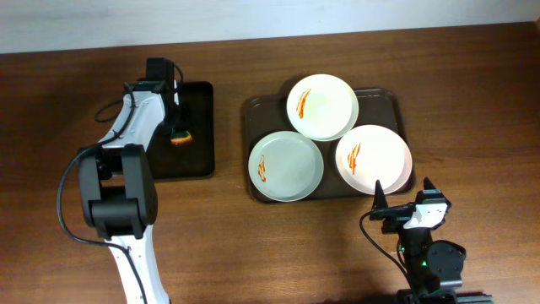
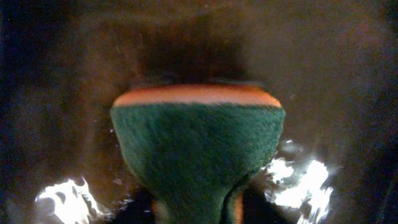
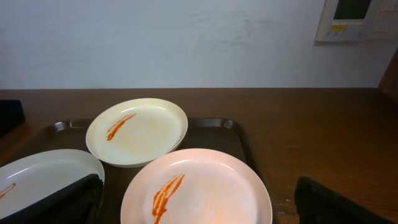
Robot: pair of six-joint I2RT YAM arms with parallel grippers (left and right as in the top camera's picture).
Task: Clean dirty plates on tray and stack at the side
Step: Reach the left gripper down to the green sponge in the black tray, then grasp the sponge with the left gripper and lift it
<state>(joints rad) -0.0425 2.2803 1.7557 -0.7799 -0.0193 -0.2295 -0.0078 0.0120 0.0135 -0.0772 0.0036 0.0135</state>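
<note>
Plates [image 1: 322,106] on the tray [image 1: 260,114], three, each smeared orange; we see left fingers [image 1: 175,125] pinching the sponge [image 2: 199,149], right fingers [image 3: 62,202] spread, empty.

Office-like room: wooden table [image 1: 472,51], wall control panel [image 3: 353,18]

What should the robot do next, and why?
Probably lift the left claw with the sponge off the black tray and carry it toward the pale green plate, the nearest one. The sponge looks pinched in that claw, and all three plates on the brown tray show orange smears.
</note>
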